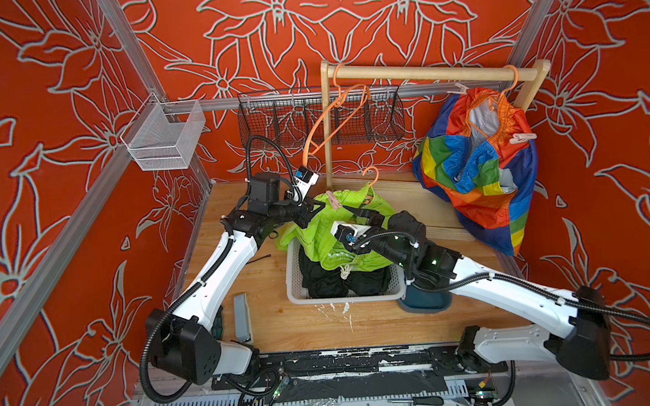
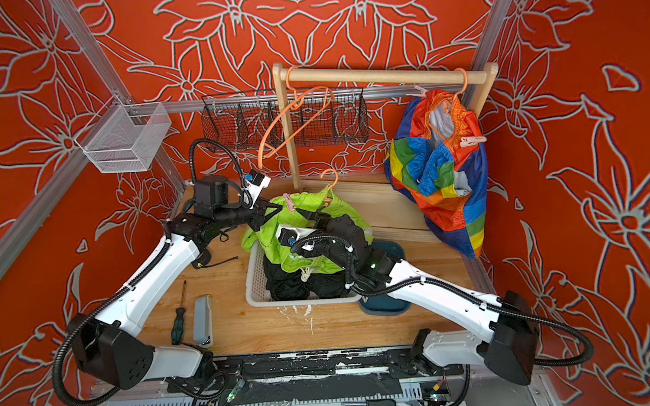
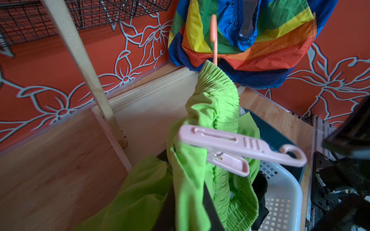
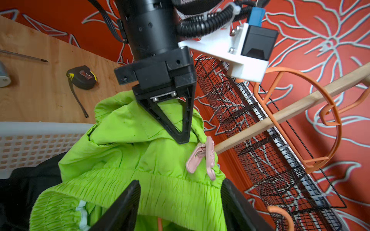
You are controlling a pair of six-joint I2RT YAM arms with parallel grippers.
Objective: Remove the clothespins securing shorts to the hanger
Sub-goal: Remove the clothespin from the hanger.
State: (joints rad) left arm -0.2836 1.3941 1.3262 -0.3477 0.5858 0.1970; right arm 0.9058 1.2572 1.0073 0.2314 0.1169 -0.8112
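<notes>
On the worktop (image 1: pixel 284 322), black shorts (image 1: pixel 328 281) lie seemingly freed in the basket (image 1: pixel 344 298), the left gripper (image 4: pixel 183 139) has its jaws pinched on the lime shorts (image 4: pixel 124 152), the right gripper (image 4: pixel 180 189) holds its jaws wide near their pink clothespin (image 4: pixel 202 158), and the rainbow shorts (image 1: pixel 480 171) hang pegged.

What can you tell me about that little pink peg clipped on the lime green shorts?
The pink clothespin is a pale plastic spring peg: two slotted, ridged arms with a metal spring between and a hooked tail. Its jaws are shut on the gathered waistband of the lime green shorts, tail sticking out free. Nothing else seems to touch it: the left gripper pinches fabric beside it, and the right gripper, open, sits short of it.
</notes>
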